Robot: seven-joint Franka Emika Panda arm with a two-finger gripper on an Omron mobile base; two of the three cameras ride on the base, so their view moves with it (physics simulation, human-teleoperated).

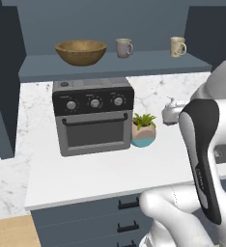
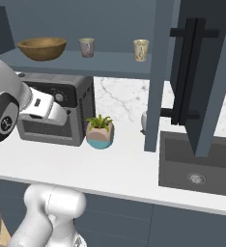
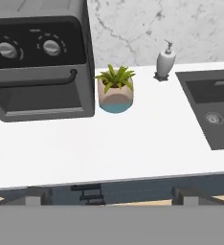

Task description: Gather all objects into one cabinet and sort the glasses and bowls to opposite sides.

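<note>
The wide wooden bowl [image 1: 81,51] [image 2: 42,48] sits at the left of the open cabinet's shelf [image 1: 134,65] [image 2: 110,62]. A greyish-pink mug [image 1: 123,48] [image 2: 87,47] stands beside it, and a beige mug [image 1: 177,46] [image 2: 141,49] stands further right. The glasses are these two mugs. My gripper [image 3: 111,197] is open and holds nothing. It hangs in front of the counter edge, well below the shelf, and looks over the worktop.
A grey toaster oven [image 1: 93,116] [image 3: 37,67] stands on the white counter [image 1: 100,173] under the shelf. To its right are a teal-and-pink plant pot [image 1: 144,131] [image 3: 115,93], a soap dispenser [image 3: 165,61] and a dark sink [image 3: 214,107]. An open cabinet door [image 2: 197,72] hangs over the sink.
</note>
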